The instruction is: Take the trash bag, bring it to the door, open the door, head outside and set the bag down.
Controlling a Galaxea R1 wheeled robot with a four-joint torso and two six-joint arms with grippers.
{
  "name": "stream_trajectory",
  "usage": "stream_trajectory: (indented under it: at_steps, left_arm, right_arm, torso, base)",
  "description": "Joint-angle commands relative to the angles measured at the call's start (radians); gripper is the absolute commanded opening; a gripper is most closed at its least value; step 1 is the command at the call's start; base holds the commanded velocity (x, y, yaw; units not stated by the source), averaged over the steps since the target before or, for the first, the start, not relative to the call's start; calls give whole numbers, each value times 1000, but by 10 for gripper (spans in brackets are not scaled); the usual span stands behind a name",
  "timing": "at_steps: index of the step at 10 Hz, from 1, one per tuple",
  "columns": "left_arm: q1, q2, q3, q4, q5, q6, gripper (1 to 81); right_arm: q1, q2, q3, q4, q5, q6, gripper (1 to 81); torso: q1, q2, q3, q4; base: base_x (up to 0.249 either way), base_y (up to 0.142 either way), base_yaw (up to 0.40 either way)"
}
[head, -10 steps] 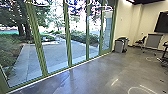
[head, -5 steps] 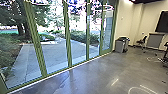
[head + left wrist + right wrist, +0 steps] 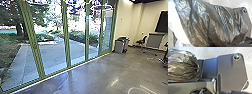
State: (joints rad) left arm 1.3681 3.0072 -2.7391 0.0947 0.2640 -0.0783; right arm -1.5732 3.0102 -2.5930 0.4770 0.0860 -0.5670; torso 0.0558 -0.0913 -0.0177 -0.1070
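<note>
a smooth grey floor (image 3: pixel 87 77) is bordered along one edge by a green-framed glass wall (image 3: pixel 66 35), with bright reflections thrown back from its surface. beyond the panes, a paved path (image 3: pixel 52 53) is flanked by shrubs (image 3: pixel 82 37), and dark tree trunks (image 3: pixel 18 27) can be seen farther off. near the far corner of the floor, where the glass is met by a pale wall (image 3: pixel 135 20), a grey bin (image 3: pixel 120 46) with a dark top is placed. farther right, a dark chair (image 3: pixel 143 41) is seen beside a grey cabinet-like unit (image 3: pixel 155 41), and part of a black screen (image 3: pixel 162 22) is mounted higher up.

the trash bag (image 3: pixel 209 25), dark, shiny and heavily creased, is seen close up at the robot's front, over part of its base plate. white, filmy material (image 3: pixel 178 28) is seen against it. in the right wrist view, the bag's plastic is drawn into a tight gather. whether the left gripper or the right gripper is open or closed cannot be told.
</note>
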Motion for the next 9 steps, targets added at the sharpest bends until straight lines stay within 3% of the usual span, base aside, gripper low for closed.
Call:
stream_trajectory:
  at_steps: [1, 9]
  left_arm:
    - [-71, -3, -1, 8, 61, 5, 10]
    - [-71, -3, -1, 8, 60, 5, 10]
  right_arm:
    - [46, 6, 8, -3, -66, -2, 811]
    - [44, 6, 7, -3, -66, -2, 811]
  torso:
    - [0, 0, 0, 0]
    - [0, 0, 0, 0]
  base:
    - [110, -93, 0]
    - [110, -93, 0]
